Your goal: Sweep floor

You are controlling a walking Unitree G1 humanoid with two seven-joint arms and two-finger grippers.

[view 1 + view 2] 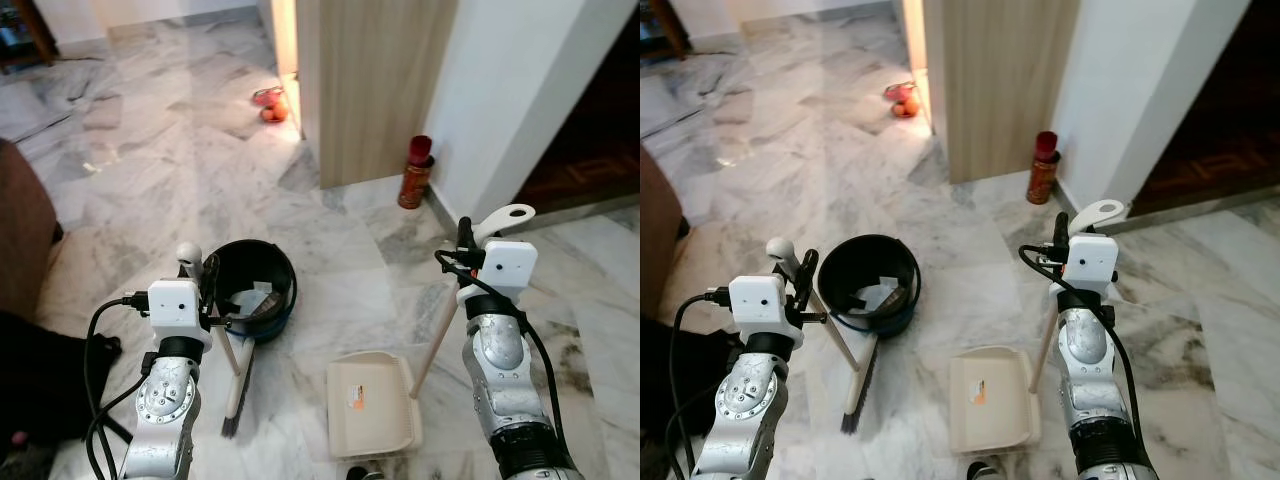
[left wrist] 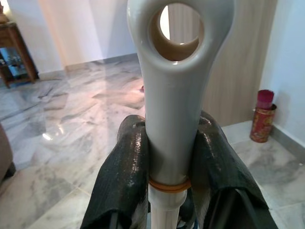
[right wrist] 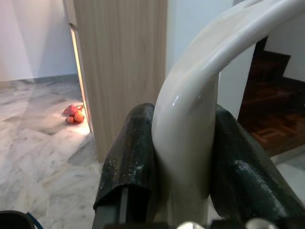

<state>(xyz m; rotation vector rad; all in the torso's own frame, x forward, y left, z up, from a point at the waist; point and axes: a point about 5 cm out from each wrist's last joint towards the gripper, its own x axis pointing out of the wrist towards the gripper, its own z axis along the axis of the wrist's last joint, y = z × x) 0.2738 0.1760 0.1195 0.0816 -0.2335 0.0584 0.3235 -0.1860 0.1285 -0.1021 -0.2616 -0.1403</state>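
Left gripper (image 2: pixel 172 162) on broom (image 1: pixel 236 385) — right gripper (image 3: pixel 183 157) on dustpan (image 1: pixel 372 402).

Grey-veined white marble floor (image 1: pixel 180 170), cream dustpan (image 1: pixel 372 405), black bucket (image 1: pixel 285 275), red can (image 1: pixel 415 172).

- One broom (image 1: pixel 236 380) is standing beside one black bin (image 1: pixel 252 288).
- One dustpan (image 1: pixel 372 405) is lying near that bin.
- One red canister (image 1: pixel 415 173) is standing beyond it.
- Perhaps two oranges (image 1: pixel 270 108) are lying farther off.
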